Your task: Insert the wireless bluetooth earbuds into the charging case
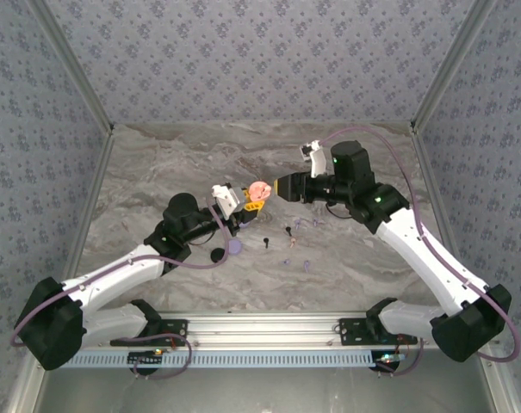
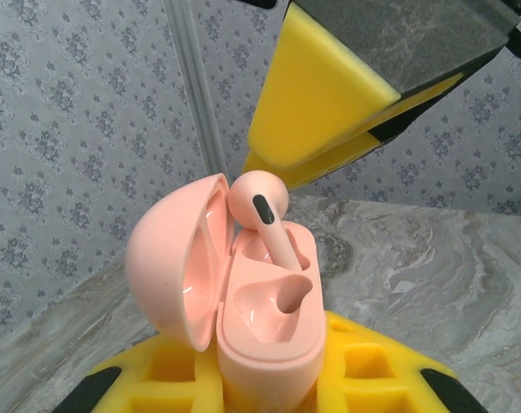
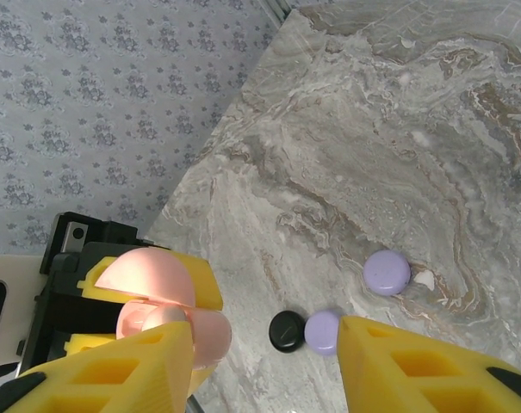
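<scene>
The pink charging case point(image 2: 269, 335) stands open, its lid point(image 2: 170, 267) swung left, with my left gripper point(image 2: 269, 383) shut on its base. A pale pink earbud point(image 2: 262, 211) stands with its stem in the far slot and its head sticking up; the near slot is empty. One yellow finger point(image 2: 325, 95) of my right gripper hangs just above that bud. In the right wrist view my right gripper point(image 3: 262, 331) is open, its left finger point(image 3: 114, 366) beside the bud's head point(image 3: 161, 317). Black earbuds point(image 1: 266, 240) and lavender earbuds point(image 1: 306, 264) lie on the table.
A black disc point(image 3: 285, 331) and two lavender discs point(image 3: 387, 272) lie on the marble table point(image 3: 372, 129) under my left arm. Patterned walls point(image 1: 260, 52) enclose the table on three sides. The arm bases sit on a rail point(image 1: 260, 331) at the near edge.
</scene>
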Controlling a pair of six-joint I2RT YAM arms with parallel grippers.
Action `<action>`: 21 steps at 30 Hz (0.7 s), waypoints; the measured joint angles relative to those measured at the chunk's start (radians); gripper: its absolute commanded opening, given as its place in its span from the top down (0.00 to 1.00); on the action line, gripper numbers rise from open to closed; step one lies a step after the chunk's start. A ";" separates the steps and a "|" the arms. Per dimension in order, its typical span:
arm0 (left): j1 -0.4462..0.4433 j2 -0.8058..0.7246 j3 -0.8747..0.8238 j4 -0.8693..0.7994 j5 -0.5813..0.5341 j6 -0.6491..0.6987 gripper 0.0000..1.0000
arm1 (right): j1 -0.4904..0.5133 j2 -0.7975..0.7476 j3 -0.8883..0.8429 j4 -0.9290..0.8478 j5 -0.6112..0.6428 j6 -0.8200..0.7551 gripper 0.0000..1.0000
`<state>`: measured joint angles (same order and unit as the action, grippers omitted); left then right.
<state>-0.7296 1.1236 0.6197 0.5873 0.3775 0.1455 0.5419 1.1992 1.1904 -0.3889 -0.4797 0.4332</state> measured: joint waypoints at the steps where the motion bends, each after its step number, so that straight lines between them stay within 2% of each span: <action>1: 0.000 0.000 0.000 0.000 0.000 0.000 0.93 | 0.002 0.003 0.000 0.000 0.000 0.000 0.52; 21: 0.000 0.000 0.000 -0.011 -0.004 0.000 0.93 | 0.028 0.039 0.000 0.003 -0.007 0.000 0.52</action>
<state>-0.7296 1.1236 0.6197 0.5762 0.3733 0.1455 0.5701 1.2381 1.1904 -0.3855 -0.4866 0.4332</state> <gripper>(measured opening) 0.207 0.477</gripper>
